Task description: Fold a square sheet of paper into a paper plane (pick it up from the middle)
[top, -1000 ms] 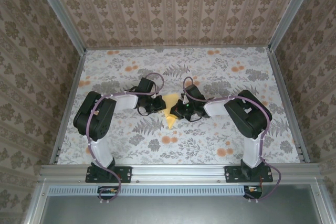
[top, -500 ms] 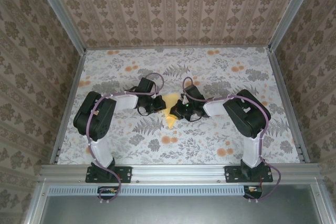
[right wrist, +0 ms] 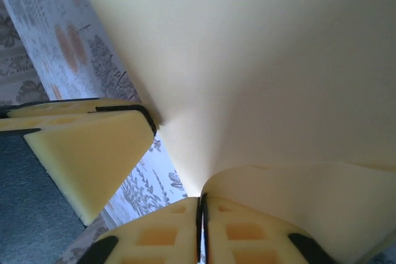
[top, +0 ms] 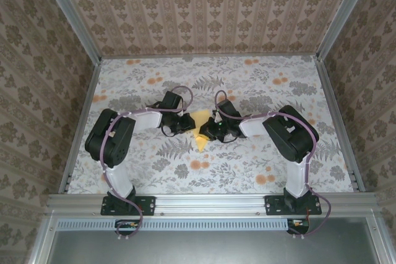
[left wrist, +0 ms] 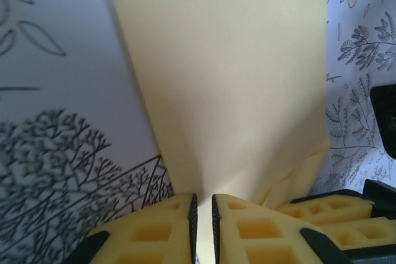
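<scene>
Left hand [top: 185, 123] and right hand [top: 209, 130] crowd the middle of the bench [top: 260, 85], tip to tip at the yellow paper [top: 202, 144], blocking the way between them. Bare bench lies open behind, in front and at both sides; 3 papered walls [top: 210, 10] hem it.

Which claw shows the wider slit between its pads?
The left claw: a clear slit shows between its pads, where the paper enters. The right claw has pads almost touching on the paper.
</scene>
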You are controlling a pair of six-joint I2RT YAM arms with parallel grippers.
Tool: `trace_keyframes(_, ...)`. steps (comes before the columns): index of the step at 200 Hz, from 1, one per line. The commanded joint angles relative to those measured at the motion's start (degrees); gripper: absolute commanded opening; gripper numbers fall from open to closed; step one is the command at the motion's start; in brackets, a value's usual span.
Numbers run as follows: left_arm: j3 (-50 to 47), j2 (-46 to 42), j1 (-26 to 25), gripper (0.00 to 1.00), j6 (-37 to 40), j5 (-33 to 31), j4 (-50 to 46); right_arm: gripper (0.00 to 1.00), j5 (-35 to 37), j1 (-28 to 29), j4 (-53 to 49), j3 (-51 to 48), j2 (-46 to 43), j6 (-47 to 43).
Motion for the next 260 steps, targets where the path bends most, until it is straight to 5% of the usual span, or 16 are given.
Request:
trace_keyframes(1, -0.5, -4.8, 1.6, 0.19, -0.2, -1.9, -3.0, 0.2, 1.6, 0.5, -4.0, 0.7, 1.9, -0.4)
trace_keyframes(86, -4.3, -11.6, 5.0, 0.25, -2.1, -3.3, -3.9, 0.4, 2.7, 0.7, -5.6, 0.4, 1.4, -0.6)
trace_keyframes(174, -3.8, -9.5, -3.1, 0.11, -2.3, -0.8, -1.3, 0.05, 4.4, 0.7, -9.8, 0.6, 0.9, -2.2)
trace_keyframes(260, -2.2, -3.6, -4.5, 0.0, -2.8, -0.1, -0.3, 0.0, 4.4, 0.7, -10.3, 0.9, 0.9, -2.4)
